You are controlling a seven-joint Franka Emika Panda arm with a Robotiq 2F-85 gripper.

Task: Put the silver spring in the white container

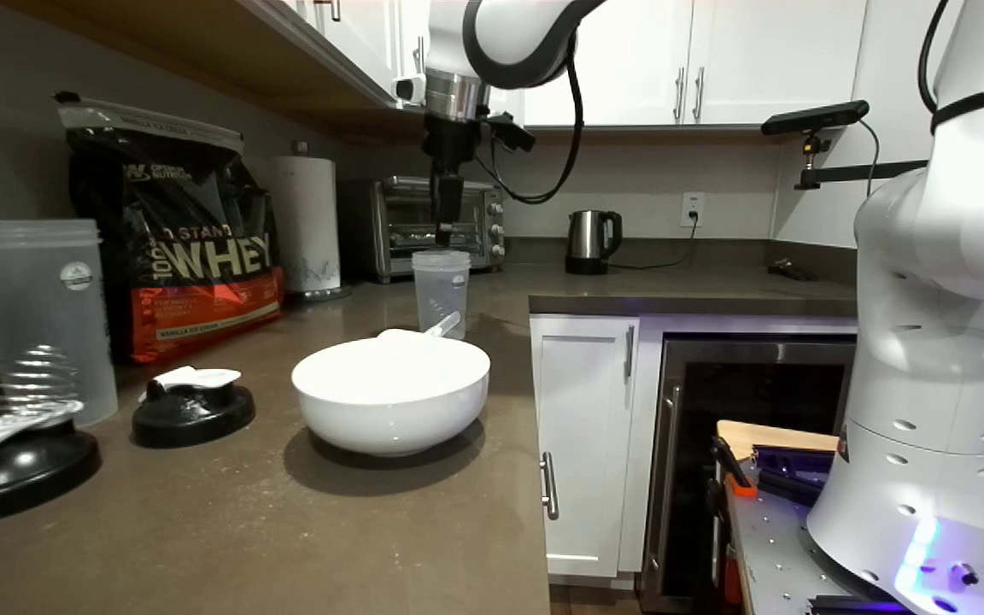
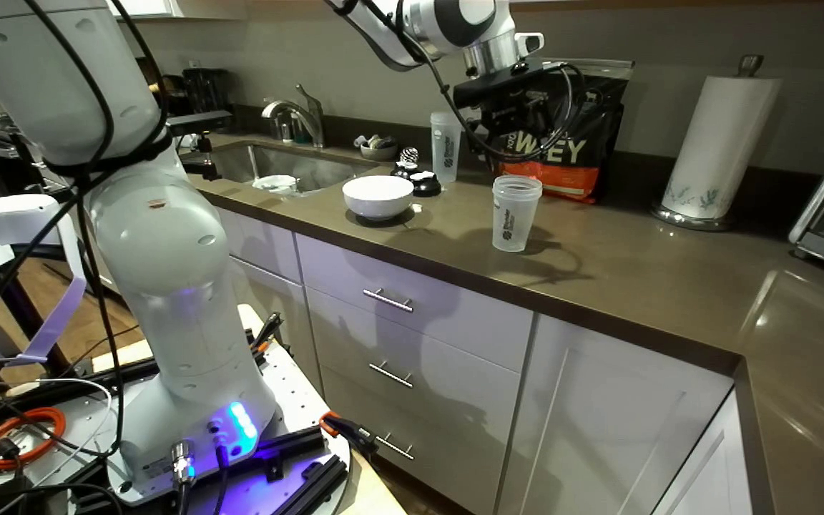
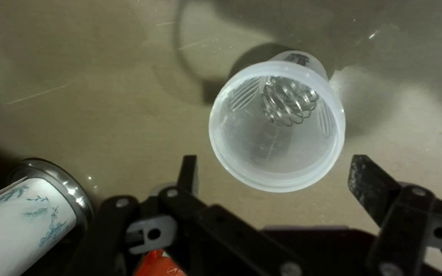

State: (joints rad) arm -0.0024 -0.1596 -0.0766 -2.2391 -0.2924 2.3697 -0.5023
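Silver spring (image 3: 289, 100): inside the shaker cup (image 3: 274, 183)
Gripper (image 3: 274, 166): above the cup, jaws spread wide
Counter edge (image 2: 526, 299): near the cup
White bowl (image 1: 389, 423): apart from the cup
Paper-towel roll (image 2: 719, 143): well apart from the cup

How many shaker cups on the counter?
2. One shaker cup stands beneath the open gripper, with the silver spring inside. The other shaker cup stands beside the whey bag. Any behind the bag would be hidden.
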